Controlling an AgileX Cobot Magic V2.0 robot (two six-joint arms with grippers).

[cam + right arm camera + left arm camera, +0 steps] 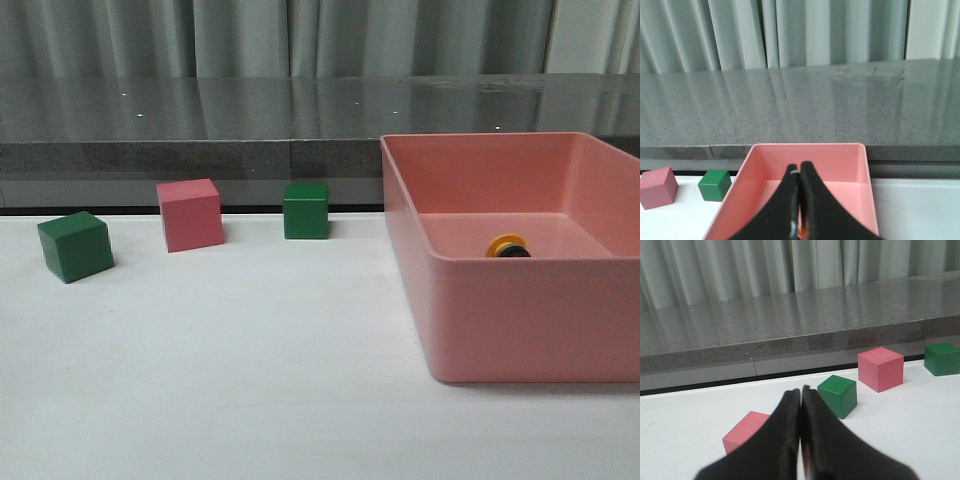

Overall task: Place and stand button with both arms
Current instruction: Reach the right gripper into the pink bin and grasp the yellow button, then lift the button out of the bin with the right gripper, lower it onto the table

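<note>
- Button (509, 246) lies on the floor of the pink bin (520, 320), toward the bin's middle. Only the yellow cap and a bit of black body show over the rim; looks tipped on its side, base hidden.
- Pink bin sits on the white table (250, 380), right side in the front view.
- Green cube (305, 210) just left of the bin, near the table's back edge.
- Pink cube (189, 214) further left of the bin, beside that green cube but apart from it.
- Second green cube (75, 246) furthest left of the bin, slightly nearer the camera.
- Left gripper (801, 410): jaws pressed together, nothing between them. A further pink cube (746, 436) lies just beside its fingers.
- Right gripper (800, 187): jaws closed tight, empty, seen over the bin's open top.
- Neither arm shows in the front view.
</note>
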